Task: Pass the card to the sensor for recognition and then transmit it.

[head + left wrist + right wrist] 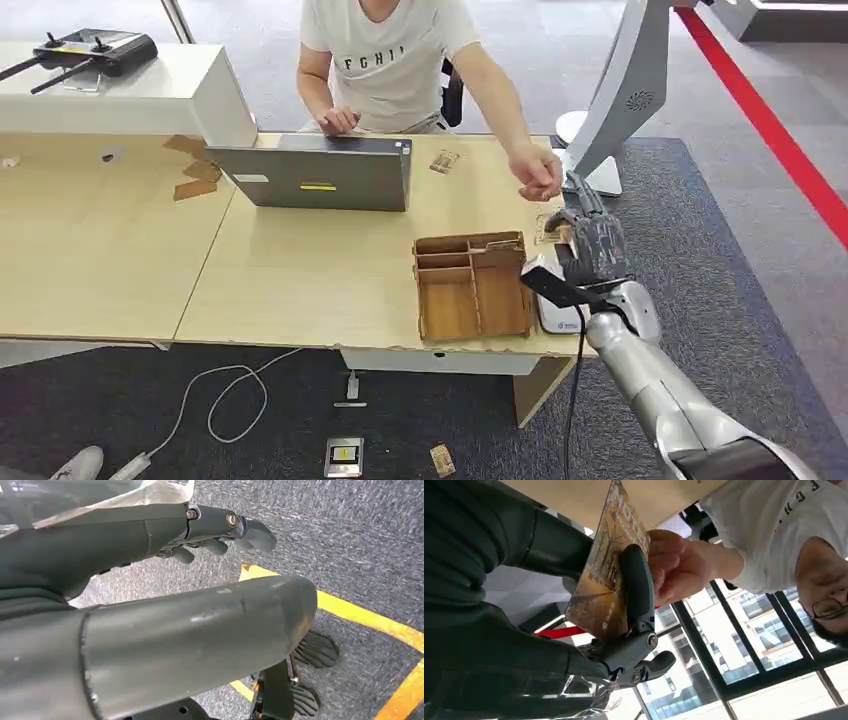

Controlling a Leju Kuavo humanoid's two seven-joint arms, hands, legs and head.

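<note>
My right hand [592, 245] reaches over the table's right end, just beyond the wooden tray. It pinches a picture card [606, 587] between the thumb [636, 587] and the fingers behind it. A seated person's hand [676, 562] is near the card's far edge; in the head view that hand [540, 175] hovers just past my fingers. A flat white device [557, 312] lies on the table under my wrist. My left hand [215, 532] hangs over the carpet, holding nothing, with its fingers loosely apart.
A wooden compartment tray [472, 287] stands left of my right hand. A grey laptop [320, 175] sits before the person in a white T-shirt [390, 60]. A white stand base [600, 170] is at the table's far right corner. Cables lie on the carpet below.
</note>
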